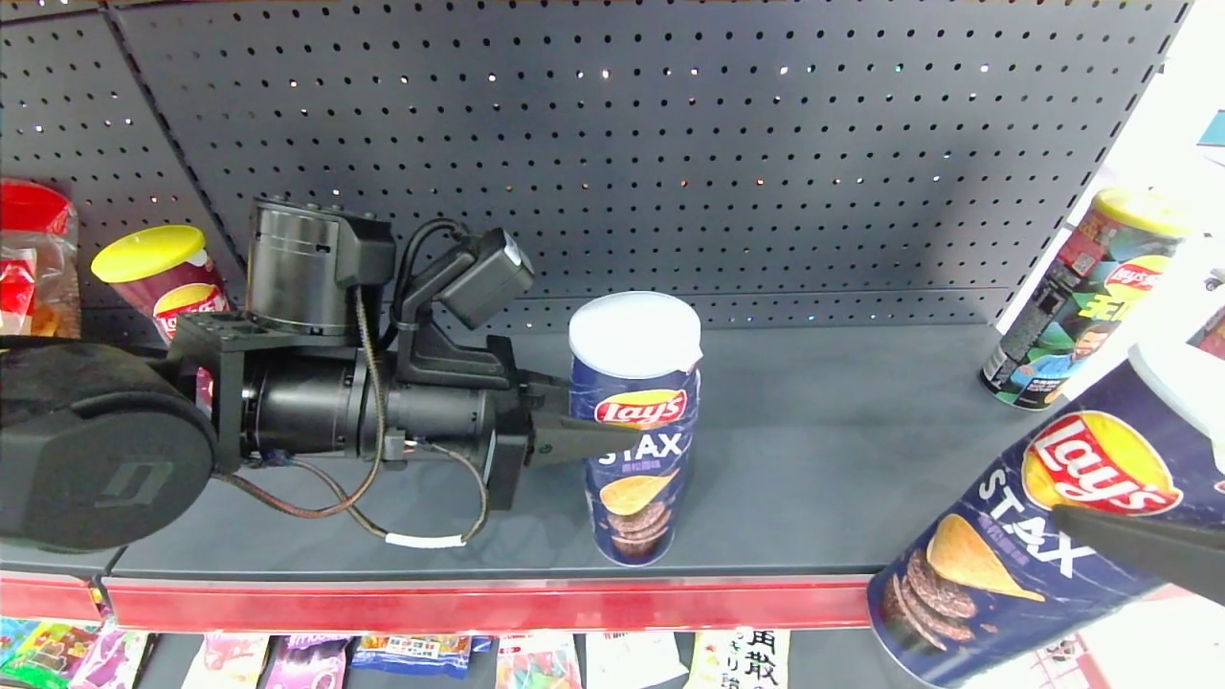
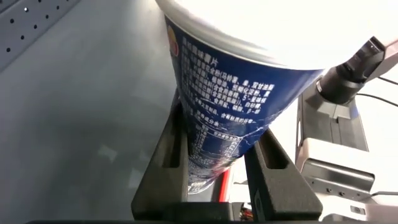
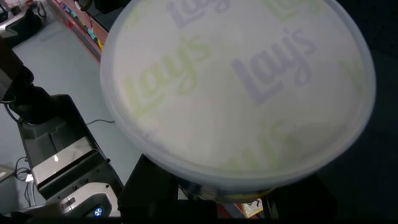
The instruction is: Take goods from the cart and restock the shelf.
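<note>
Left tool [image 1: 598, 413] around navy can [image 1: 636, 478], yellow-lidded can [image 1: 158, 270] behind arm

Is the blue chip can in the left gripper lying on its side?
No, the blue chip can stands upright on the shelf, held by the left gripper.

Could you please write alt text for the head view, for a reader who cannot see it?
The left gripper clasps a dark blue chip can standing upright on the grey shelf. At lower right, the right gripper holds a second chip can, tilted, in front of the shelf.
</note>
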Available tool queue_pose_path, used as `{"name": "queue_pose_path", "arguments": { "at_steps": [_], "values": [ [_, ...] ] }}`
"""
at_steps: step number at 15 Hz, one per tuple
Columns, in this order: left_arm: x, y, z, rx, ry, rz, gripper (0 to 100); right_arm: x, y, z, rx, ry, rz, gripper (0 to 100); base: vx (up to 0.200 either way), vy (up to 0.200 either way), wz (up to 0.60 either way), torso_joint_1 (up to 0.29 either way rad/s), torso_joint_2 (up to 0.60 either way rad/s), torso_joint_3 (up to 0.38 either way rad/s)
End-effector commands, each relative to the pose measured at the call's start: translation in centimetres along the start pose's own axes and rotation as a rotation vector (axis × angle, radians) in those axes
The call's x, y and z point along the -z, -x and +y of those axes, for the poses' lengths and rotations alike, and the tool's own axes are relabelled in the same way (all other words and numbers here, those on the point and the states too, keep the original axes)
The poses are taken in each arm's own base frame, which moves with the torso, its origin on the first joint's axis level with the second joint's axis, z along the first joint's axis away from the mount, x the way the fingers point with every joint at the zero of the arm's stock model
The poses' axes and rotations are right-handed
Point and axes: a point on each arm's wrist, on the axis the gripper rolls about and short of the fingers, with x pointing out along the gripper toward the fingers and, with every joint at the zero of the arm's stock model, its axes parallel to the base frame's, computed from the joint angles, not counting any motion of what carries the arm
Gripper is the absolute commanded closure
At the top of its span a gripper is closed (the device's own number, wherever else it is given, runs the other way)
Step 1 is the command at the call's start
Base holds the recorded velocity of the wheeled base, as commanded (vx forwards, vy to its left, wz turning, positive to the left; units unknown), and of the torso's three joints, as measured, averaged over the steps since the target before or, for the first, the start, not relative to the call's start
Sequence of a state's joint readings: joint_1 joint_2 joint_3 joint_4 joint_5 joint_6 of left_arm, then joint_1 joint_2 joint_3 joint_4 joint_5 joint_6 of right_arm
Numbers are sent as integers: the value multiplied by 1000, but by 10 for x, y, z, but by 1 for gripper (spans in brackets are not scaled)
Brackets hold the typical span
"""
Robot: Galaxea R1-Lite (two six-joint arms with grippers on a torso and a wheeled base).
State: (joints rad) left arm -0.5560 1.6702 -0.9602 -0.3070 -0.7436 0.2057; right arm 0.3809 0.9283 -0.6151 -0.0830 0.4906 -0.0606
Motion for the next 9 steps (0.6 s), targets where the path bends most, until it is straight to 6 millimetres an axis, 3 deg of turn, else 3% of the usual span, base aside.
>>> {"name": "queue_pose_path", "arguments": {
  "at_steps": [1,7,8,9],
  "values": [
    [0,3,-3,1,-2,-2,100,1,0,0,0,-1,3,100,0,0,0,0,0,0],
    [5,4,-5,2,10,10,100,1,-6,-4,26,-11,24,100,0,0,0,0,0,0],
    [6,6,-7,4,9,11,0,-1,-10,-7,30,-14,32,100,0,0,0,0,0,0],
    [6,6,-8,3,10,10,0,-7,-15,-10,29,-11,30,100,0,0,0,0,0,0]
  ]
}}
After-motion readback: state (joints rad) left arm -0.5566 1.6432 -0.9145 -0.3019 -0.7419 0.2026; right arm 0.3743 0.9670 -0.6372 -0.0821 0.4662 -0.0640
